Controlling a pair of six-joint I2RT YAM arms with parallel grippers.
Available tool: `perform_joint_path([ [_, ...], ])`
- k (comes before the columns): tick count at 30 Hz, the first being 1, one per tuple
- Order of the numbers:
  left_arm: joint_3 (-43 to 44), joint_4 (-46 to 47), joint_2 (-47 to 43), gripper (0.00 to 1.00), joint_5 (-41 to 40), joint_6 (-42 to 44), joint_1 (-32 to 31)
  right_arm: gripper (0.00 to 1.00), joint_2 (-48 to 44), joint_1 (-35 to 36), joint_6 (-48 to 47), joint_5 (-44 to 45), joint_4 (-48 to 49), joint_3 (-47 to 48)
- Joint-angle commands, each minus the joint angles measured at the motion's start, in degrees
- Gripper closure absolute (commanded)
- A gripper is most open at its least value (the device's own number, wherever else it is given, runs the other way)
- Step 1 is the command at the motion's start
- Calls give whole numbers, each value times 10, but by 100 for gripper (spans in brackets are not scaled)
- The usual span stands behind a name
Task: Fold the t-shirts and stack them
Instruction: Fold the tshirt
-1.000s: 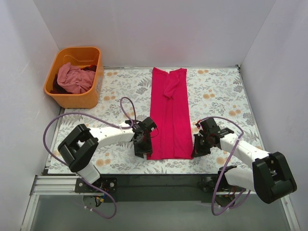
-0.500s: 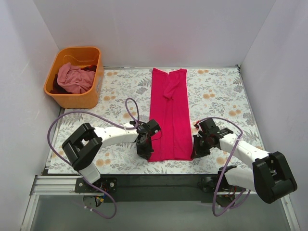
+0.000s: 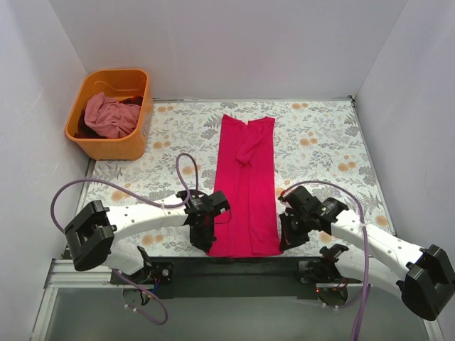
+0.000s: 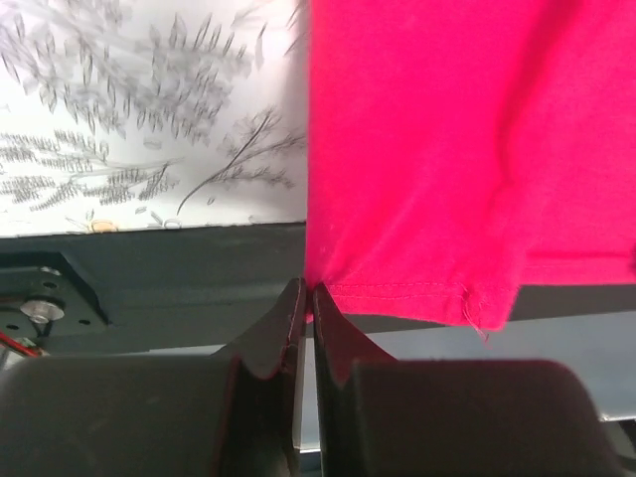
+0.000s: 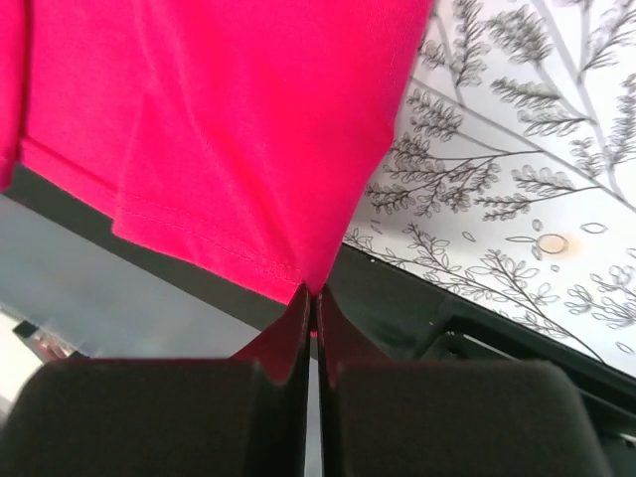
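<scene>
Basket [image 3: 114, 148]: sits at the far left corner, off the working area, as the holding place for shirts waiting their turn.
Paler pink shirt [image 3: 108, 117]: crumpled inside the basket on top of something darker, not yet folded.
Left gripper [image 4: 303, 293]: low at the near left corner of the crimson shirt. Its fingers are pressed together and pinch the very corner of the hem [image 4: 397, 295], so the cloth can be lifted by its edge without bunching.
Crimson shirt [image 3: 245, 192]: lies flat in the middle of the table [image 3: 320, 142] as a long narrow strip running from far to near, its sides already folded in. A small ruck shows near the far end. The near hem reaches the table edge and hangs a little over the dark rail [image 3: 234, 266], with both corners already held.
Right gripper [image 5: 311, 296]: mirrors the other at the near right corner, fingers closed tight on that corner of the hem.
Why both corners: holding the two ends level should keep the hem straight.
Step in hand: likely the crosswise fold, carrying the near end toward the far end.
Risk: an uneven lift could skew the strip or drag the whole shirt.
</scene>
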Motion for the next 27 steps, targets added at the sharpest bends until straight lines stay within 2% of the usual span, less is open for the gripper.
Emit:
perform_joint_path([
  [1, 55, 6, 16, 100, 2, 47, 36, 99, 31, -17, -6, 62, -26, 62],
  [5, 135, 28, 66, 100, -25, 125, 146, 99, 97, -82, -57, 137, -5, 153],
  [11, 246, 107, 160, 100, -67, 204, 238, 99, 176, -181, -120, 134, 98, 246],
  [15, 282, 171, 213, 100, -85, 241, 262, 99, 243, -207, -148, 114, 137, 312],
  [21, 309, 236, 256, 100, -104, 279, 285, 99, 308, -230, -178, 78, 195, 333],
  [27, 336, 249, 287, 100, -106, 291, 302, 99, 352, -245, -192, 56, 225, 345],
])
